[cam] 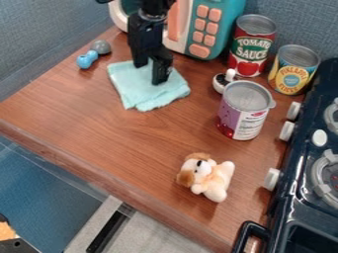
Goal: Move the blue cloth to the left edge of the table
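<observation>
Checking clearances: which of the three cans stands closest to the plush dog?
The purple-labelled can; the red-labelled can and yellow-labelled can stand farther off.

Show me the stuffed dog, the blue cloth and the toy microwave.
Stuffed dog (214, 184): camera view, on its pale body.
Blue cloth (144, 96): camera view, on its near half.
Toy microwave (226, 24): camera view, beside its pink buttons.

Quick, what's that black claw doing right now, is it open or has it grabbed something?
Gripper: open, its two fingers apart over the light blue cloth; whether they touch it, I can't tell.
</observation>
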Tool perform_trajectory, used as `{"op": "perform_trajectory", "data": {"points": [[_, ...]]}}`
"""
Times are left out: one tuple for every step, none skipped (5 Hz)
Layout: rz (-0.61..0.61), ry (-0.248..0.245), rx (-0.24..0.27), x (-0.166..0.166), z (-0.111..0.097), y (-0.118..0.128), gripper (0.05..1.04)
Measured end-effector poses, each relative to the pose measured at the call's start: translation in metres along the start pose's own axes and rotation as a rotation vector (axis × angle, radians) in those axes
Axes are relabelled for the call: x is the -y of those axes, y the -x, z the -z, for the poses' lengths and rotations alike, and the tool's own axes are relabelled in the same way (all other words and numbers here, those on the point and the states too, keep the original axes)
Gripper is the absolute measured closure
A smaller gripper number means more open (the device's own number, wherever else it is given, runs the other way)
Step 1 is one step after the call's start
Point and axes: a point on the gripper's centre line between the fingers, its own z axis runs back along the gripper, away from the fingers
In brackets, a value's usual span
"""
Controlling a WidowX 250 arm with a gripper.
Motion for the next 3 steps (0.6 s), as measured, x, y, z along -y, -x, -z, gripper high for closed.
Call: {"op": "perform_trajectory", "data": {"points": [[-0.011, 0.02, 0.031, -0.009, -0.001, -0.015, 0.084], [-0.003, 0.04, 0.058, -0.032, -0.004, -0.029, 0.084], [-0.004, 0.028, 0.08, -0.05, -0.004, -0.045, 0.084]]}}
